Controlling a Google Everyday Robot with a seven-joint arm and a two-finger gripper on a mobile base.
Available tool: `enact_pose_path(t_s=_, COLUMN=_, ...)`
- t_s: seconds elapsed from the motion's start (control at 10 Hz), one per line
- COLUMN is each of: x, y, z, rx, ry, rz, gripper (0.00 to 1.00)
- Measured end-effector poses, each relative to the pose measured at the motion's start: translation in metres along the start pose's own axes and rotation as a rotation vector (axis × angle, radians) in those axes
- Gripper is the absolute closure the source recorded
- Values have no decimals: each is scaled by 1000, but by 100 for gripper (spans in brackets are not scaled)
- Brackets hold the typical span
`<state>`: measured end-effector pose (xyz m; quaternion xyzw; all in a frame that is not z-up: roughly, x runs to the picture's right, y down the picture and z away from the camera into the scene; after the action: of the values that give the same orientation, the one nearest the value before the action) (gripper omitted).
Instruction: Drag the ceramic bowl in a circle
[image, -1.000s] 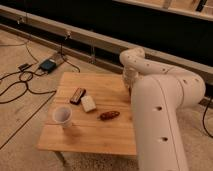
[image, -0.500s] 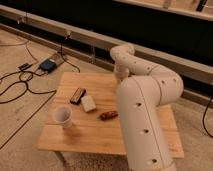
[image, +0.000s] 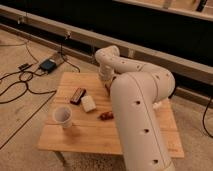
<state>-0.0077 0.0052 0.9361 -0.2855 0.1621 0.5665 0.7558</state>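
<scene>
The ceramic bowl does not show; the big white arm (image: 137, 107) covers the middle and right of the wooden table (image: 82, 134). The arm bends over the table's far edge, and its wrist comes down to the gripper (image: 107, 84). The gripper sits low over the table's far middle and is mostly hidden behind the forearm. Whether it touches the bowl cannot be seen.
A white cup (image: 62, 116) stands at the table's front left. A dark flat bar (image: 77, 95), a white block (image: 88, 103) and a small reddish-brown object (image: 105, 116) lie left of the arm. Cables (image: 20, 82) and a blue box (image: 48, 65) lie on the floor to the left.
The arm has swung left across the table, so the wrist and gripper moved from the far right towards the far middle. The cup and the small objects have not moved.
</scene>
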Motion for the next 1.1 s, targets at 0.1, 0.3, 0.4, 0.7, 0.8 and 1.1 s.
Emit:
enact_pose_path(t_s=0.1, x=11, y=2, z=1, rx=-4, ry=10, rz=-7, gripper=100)
enact_pose_path(t_s=0.3, x=36, y=-15, z=6, rx=5, ry=38, rz=42, gripper=100)
enact_pose_path(t_s=0.4, x=45, y=-24, z=7, rx=10, ry=45, rz=71, gripper=96)
enact_pose_path(t_s=0.7, x=54, y=-40, z=6, rx=16, ry=33, rz=130, gripper=68)
enact_pose_path(t_s=0.8, x=56, y=-42, z=4, rx=25, ry=28, rz=131, gripper=57)
enact_pose_path(t_s=1.1, x=63, y=-43, z=4, rx=48, ry=28, rz=125, gripper=33)
